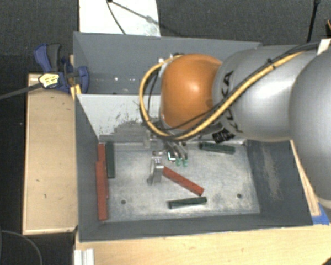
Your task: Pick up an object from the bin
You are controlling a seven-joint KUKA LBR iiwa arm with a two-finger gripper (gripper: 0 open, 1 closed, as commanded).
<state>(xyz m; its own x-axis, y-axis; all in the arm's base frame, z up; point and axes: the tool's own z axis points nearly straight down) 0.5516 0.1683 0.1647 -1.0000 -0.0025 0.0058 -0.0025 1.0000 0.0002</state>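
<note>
Red bar [183, 183] slants (upper-left end by hand [156, 174]).

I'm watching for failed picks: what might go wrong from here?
The tool hangs over the upper-left end of the slanting red bar. A grasp at the end may let it swing or slip. The dark green bar lies close by and might get nudged.

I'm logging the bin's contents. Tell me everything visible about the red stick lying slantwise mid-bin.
The red stick is a slim, matte bar that looks like plastic or painted wood. It lies flat on the bin floor, slanting from upper left to lower right. Its upper-left end sits by the end effector. Its lower-right end nears a dark green stick; touching cannot be told.
</note>
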